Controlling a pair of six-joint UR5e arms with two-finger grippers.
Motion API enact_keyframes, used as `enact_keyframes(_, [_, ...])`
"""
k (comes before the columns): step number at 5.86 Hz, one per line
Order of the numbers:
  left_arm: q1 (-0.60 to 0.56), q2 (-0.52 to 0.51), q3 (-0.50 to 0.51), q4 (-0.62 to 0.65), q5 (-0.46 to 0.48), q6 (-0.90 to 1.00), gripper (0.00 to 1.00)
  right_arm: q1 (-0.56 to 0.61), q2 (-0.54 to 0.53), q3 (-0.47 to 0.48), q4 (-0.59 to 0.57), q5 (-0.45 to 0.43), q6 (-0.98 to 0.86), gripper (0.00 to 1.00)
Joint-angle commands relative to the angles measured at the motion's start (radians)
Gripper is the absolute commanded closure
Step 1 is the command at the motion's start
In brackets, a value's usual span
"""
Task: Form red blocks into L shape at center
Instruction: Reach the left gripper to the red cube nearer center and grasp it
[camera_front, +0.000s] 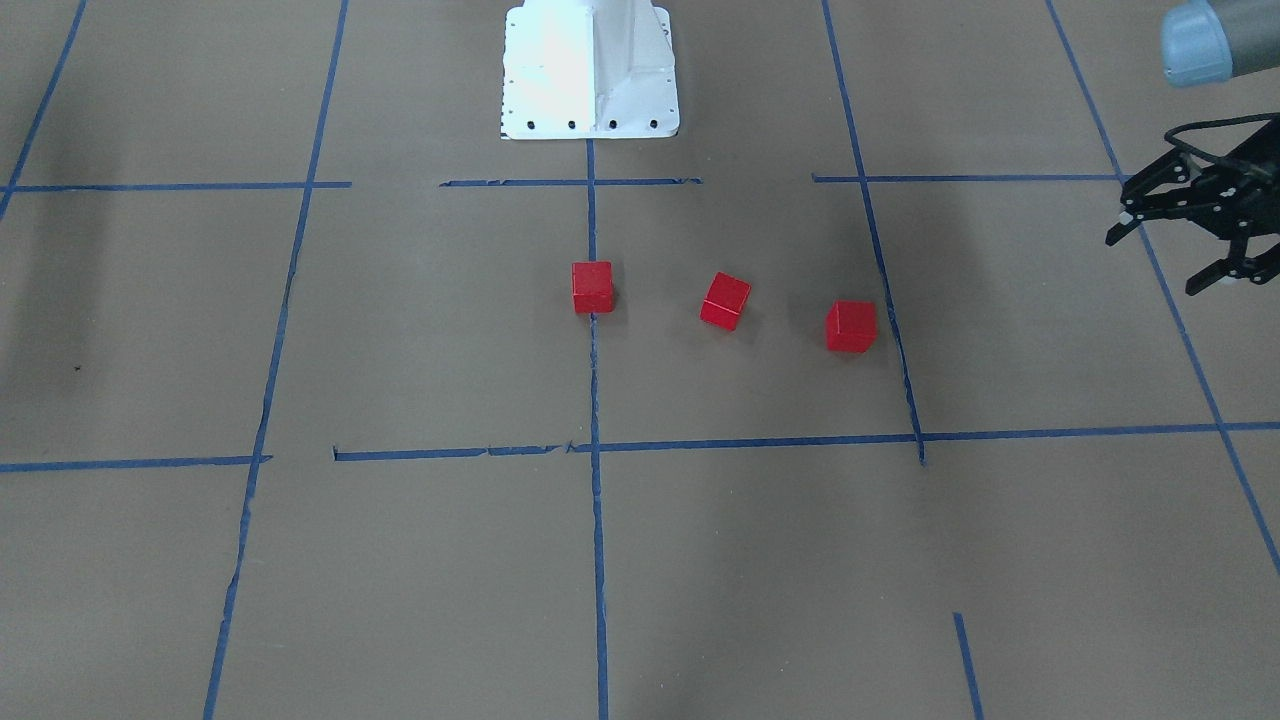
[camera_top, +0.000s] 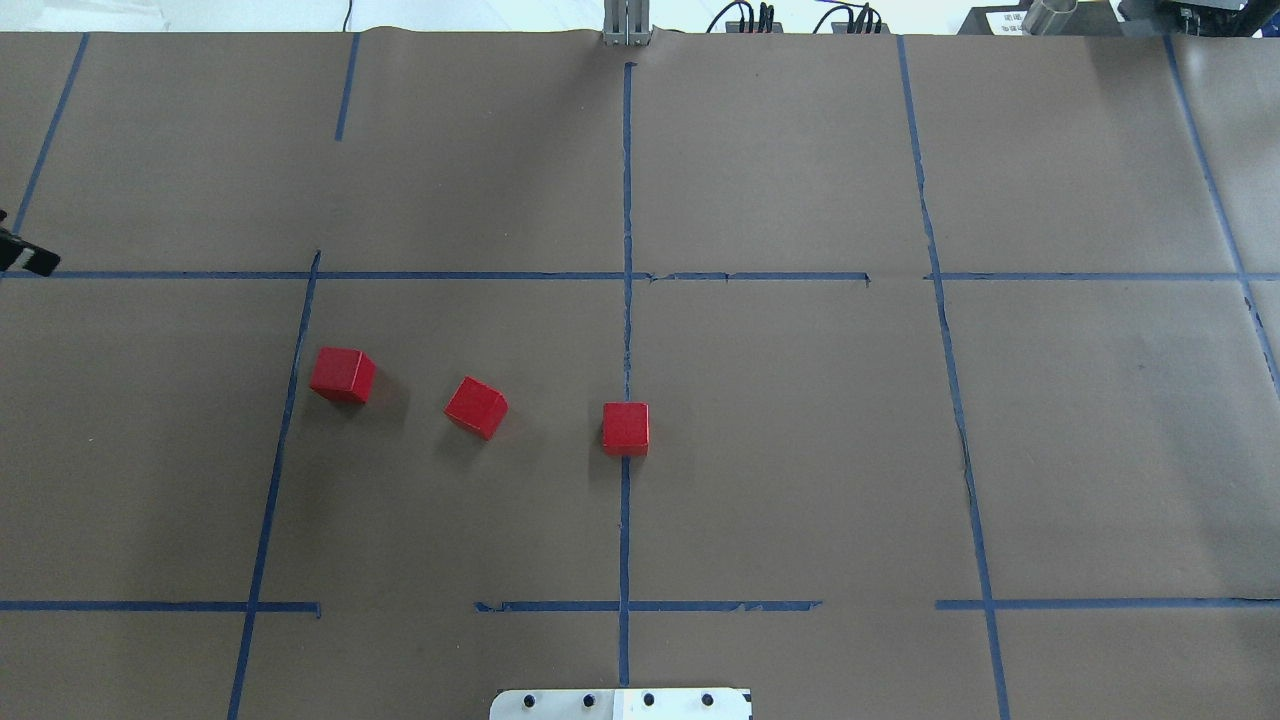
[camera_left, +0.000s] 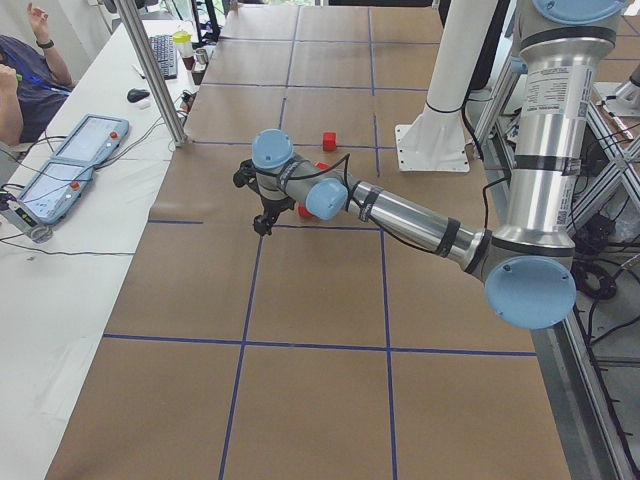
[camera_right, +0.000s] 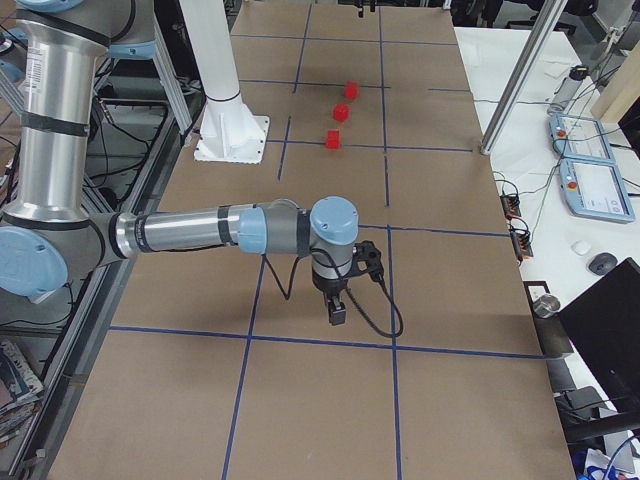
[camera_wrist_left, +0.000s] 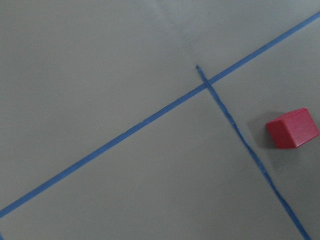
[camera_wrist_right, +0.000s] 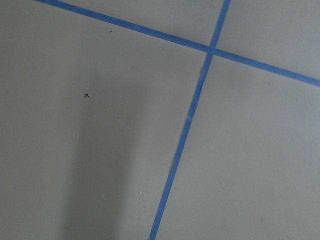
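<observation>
Three red blocks lie apart in a loose row inside the center cell (camera_top: 780, 440). One block (camera_top: 625, 428) (camera_front: 592, 287) sits on the cell's vertical tape line. A second, turned block (camera_top: 476, 407) (camera_front: 725, 300) lies to its left in the overhead view. The third (camera_top: 342, 375) (camera_front: 851, 326) lies near the cell's border line and shows in the left wrist view (camera_wrist_left: 292, 128). My left gripper (camera_front: 1160, 260) hangs open and empty outside that border, away from the blocks. My right gripper (camera_right: 337, 300) shows only in the exterior right view, far from the blocks; it is open.
The white post's foot plate (camera_front: 590, 70) stands at the table's near edge behind the center cell. A side table with teach pendants (camera_left: 70, 165) and a metal post (camera_left: 150, 70) stands on the operators' side, where a person (camera_left: 20, 80) sits.
</observation>
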Motion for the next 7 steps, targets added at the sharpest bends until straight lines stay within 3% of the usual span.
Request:
enact_keyframes(1, [0.168,-0.161,0.0,0.0,0.051,-0.185,0.0,0.02,-0.029,0.007,0.0,0.001,0.01,0.0])
enact_keyframes(4, [0.539,-0.33,0.037,0.005,0.443,-0.538,0.0,0.019,-0.029,0.002,-0.001,0.001,0.01,0.0])
enact_keyframes(7, [0.655,-0.38,0.112,0.006,0.585,-0.771,0.0,0.02,-0.029,0.001,-0.001,0.002,0.01,0.0])
